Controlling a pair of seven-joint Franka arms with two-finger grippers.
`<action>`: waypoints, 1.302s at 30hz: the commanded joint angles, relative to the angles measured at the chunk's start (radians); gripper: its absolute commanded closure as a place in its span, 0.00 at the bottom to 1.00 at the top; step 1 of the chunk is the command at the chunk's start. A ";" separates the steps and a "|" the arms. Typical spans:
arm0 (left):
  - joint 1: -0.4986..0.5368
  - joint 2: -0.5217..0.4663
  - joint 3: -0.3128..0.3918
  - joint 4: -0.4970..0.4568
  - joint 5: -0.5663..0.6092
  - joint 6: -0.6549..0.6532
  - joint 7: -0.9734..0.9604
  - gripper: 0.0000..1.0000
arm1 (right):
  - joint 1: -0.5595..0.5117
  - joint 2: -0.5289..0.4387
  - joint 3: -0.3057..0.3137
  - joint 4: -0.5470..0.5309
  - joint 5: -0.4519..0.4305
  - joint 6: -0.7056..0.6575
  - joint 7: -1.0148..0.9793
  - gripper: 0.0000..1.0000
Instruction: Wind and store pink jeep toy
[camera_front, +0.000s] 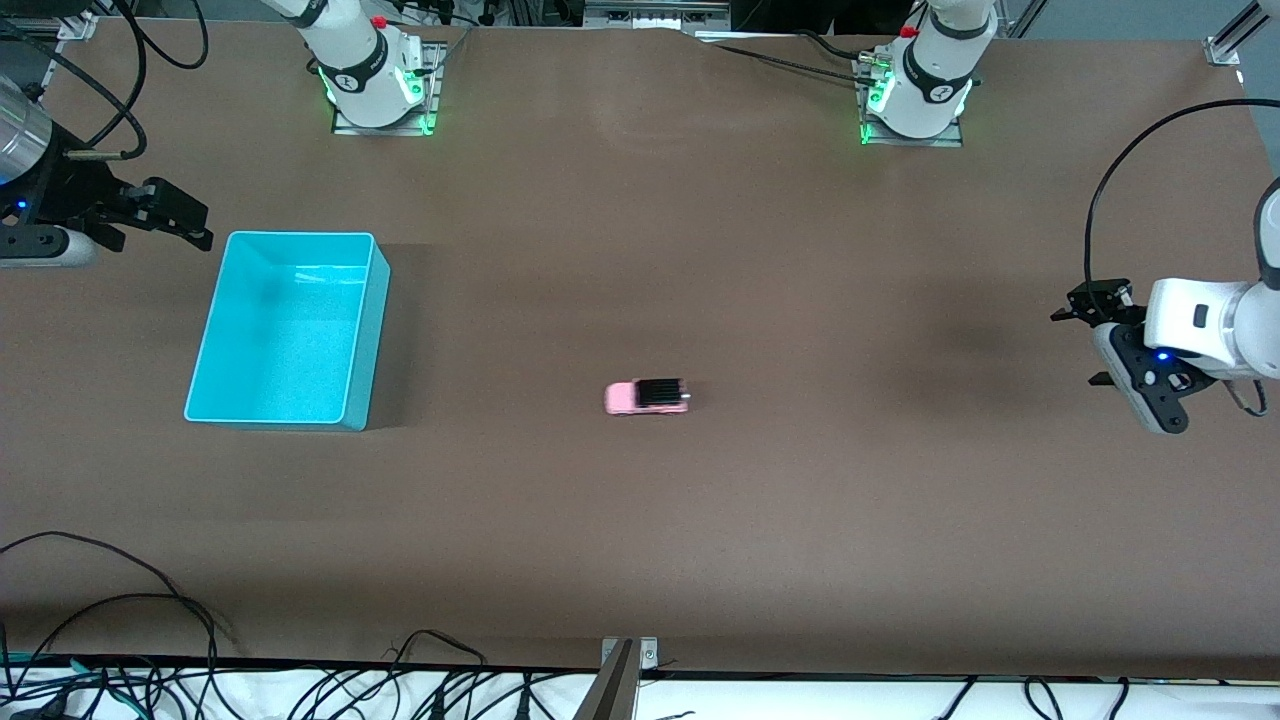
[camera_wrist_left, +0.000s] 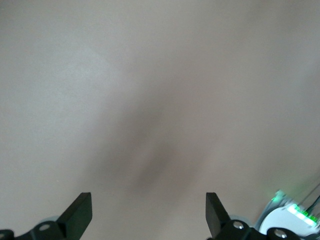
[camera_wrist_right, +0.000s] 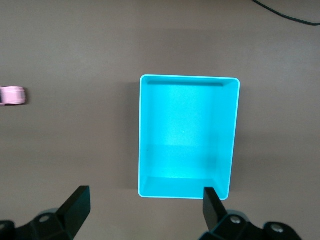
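Observation:
The pink jeep toy (camera_front: 647, 397) stands on the brown table near its middle, light pink with a black ribbed top; its pink nose also shows at the edge of the right wrist view (camera_wrist_right: 12, 95). The turquoise bin (camera_front: 375, 330) sits toward the right arm's end of the table and has nothing in it (camera_wrist_right: 190, 77). My right gripper (camera_front: 185, 222) hovers open beside the bin's corner farthest from the front camera, its jaws empty (camera_wrist_right: 145, 200). My left gripper (camera_front: 1088, 345) hangs open over bare table at the left arm's end, well away from the jeep, holding nothing (camera_wrist_left: 148, 197).
Both arm bases (camera_front: 380, 80) (camera_front: 915, 90) stand along the table edge farthest from the front camera. Loose black cables (camera_front: 150, 610) lie along the edge nearest that camera. A cable (camera_front: 1130, 160) loops above the left arm.

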 joint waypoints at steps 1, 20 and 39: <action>0.001 -0.036 -0.018 0.016 -0.050 -0.050 -0.134 0.00 | 0.001 0.003 -0.001 0.020 -0.008 -0.018 0.007 0.00; -0.051 -0.083 -0.117 0.046 -0.041 -0.079 -0.445 0.00 | 0.000 0.003 -0.001 0.021 -0.011 -0.018 -0.013 0.00; -0.049 -0.131 -0.115 0.045 0.023 -0.079 -0.624 0.00 | 0.009 0.060 0.003 0.018 -0.014 0.002 -0.114 0.00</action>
